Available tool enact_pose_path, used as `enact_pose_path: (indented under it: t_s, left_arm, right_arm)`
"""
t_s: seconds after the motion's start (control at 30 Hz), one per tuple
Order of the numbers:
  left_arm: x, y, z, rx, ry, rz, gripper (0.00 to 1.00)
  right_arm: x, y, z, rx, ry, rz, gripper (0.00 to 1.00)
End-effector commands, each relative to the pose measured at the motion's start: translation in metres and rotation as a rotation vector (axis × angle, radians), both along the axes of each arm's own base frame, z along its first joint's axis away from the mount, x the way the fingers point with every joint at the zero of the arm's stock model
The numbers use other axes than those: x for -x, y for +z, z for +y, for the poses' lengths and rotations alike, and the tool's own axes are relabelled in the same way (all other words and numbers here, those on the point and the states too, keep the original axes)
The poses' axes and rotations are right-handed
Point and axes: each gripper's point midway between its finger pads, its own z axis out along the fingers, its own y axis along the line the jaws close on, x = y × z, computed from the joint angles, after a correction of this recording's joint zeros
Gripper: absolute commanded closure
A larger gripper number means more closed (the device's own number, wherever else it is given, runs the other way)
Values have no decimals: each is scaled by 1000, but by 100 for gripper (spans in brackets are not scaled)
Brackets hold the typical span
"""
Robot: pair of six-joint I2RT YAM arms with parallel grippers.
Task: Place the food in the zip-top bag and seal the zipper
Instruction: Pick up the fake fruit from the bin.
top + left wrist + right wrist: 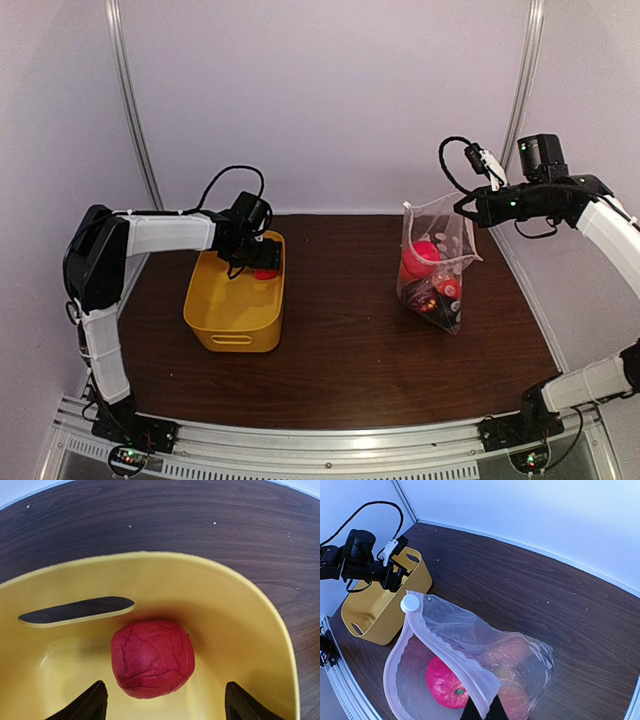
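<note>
**A:** Claws? How do they stand?

**B:** The left claw (165,707) is down inside the basket (200,580), fingers wide apart. A red fruit (152,657) sits between them with a gap on each side, so the claw touches nothing. The right claw (482,711) is pinched together on the bag (470,640), at its top edge, and holds it upright.

**A:** And what's underneath, and around?

**B:** A dark wood-grain table (350,330) with a few pale specks on it. The walls (320,90) are plain and pale, with a metal upright on each side. The yellow basket is on the left and the bag is on the right, well apart.

**A:** So where's the food?

**B:** Most of the food (420,255) is in the bag. From above I see a bright pink-red ball with a green spot, orange-red pieces beside it, and something dark at the bottom. The one red fruit lies on the basket floor, near the slotted end wall.

**A:** Is the bag sealed?

**B:** No. It is clear, crinkly and dotted white, and its mouth gapes. The zipper (451,657) runs up from the right claw to a round white slider (410,603). The bag's bottom reaches the table, but I can't tell whether it rests there.
</note>
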Motion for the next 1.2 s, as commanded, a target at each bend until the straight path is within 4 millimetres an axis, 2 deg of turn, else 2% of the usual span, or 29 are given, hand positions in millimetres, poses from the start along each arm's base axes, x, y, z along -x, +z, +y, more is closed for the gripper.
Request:
enact_pose_path:
  t_s: [0.0,0.33,0.5,0.6,0.77,0.93,1.0,1.03,1.07,1.1,1.13,1.17]
  left_arm:
    - [-21,3,2,-5,20,-54,18]
    - [-35,-26,2,-41,42,-47,23]
    - [-31,-30,5,-43,62,-24,34]
    - [-23,-12,7,4,59,-58,39]
    - [-9,24,9,38,15,-98,45]
    - [14,54,13,94,-9,-122,47]
    - [24,67,15,117,-13,-142,47]
    - [30,76,13,141,-34,-151,47]
    - [35,87,8,166,-63,-167,47]
    - [39,101,3,186,-98,-196,47]
    - [45,117,-4,202,-140,-231,46]
    - [51,133,-13,227,-189,-268,46]
  right_arm:
    - [-3,12,-4,2,-11,-59,100]
    - [-3,18,-3,-6,-3,-64,100]
    - [-5,16,-3,1,-6,-50,100]
    - [-7,18,-1,-4,-1,-46,100]
    - [-16,6,8,24,49,68,100]
    - [-25,42,-5,71,-10,-31,100]
    - [-32,30,-8,79,-66,-30,100]
    - [-27,9,-2,149,-10,51,100]
    - [-22,12,4,191,56,89,100]
    - [-18,27,6,191,95,87,100]
    - [-25,46,4,150,67,21,100]
    - [-34,41,-2,153,0,-11,100]
